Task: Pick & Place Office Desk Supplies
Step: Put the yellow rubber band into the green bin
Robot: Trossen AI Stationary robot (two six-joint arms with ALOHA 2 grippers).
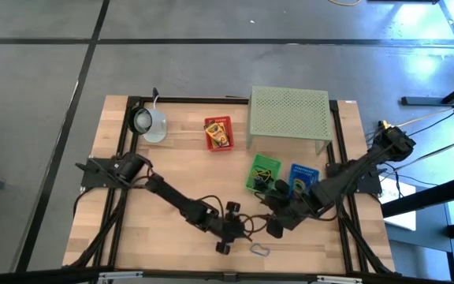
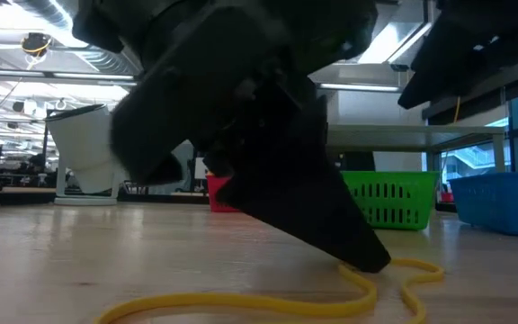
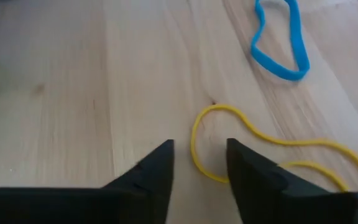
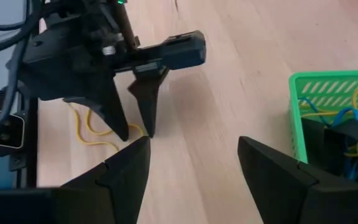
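A yellow rubber band (image 3: 272, 140) lies slack on the wood near the table's near edge, with a blue band (image 3: 279, 43) flat beyond it. My left gripper (image 3: 199, 146) is open and points down, its fingertips standing on either side of the yellow band's curved end. From the right, my open right gripper (image 4: 194, 146) faces the left gripper (image 4: 135, 127) and touches nothing. Its own position is just beside a green basket (image 4: 328, 124) that holds blue and yellow bands and something dark. A small yellow printed box (image 1: 218, 132) sits in a red tray. My left gripper comes from above, slanting down to the table. One fingertip (image 2: 367, 259) stands just inside the yellow band's strand (image 2: 412, 268) near its curved end, and the other stands on bare wood outside the loop. The band lies flat and slack on the table.
A blue basket (image 1: 303, 180) stands right of the green one (image 1: 262, 173). The pale green perforated stand (image 1: 288, 114) is at the far side, the white mug (image 1: 150, 122) at the far left. A pale loop-shaped thing (image 1: 260, 249) lies by the near edge.
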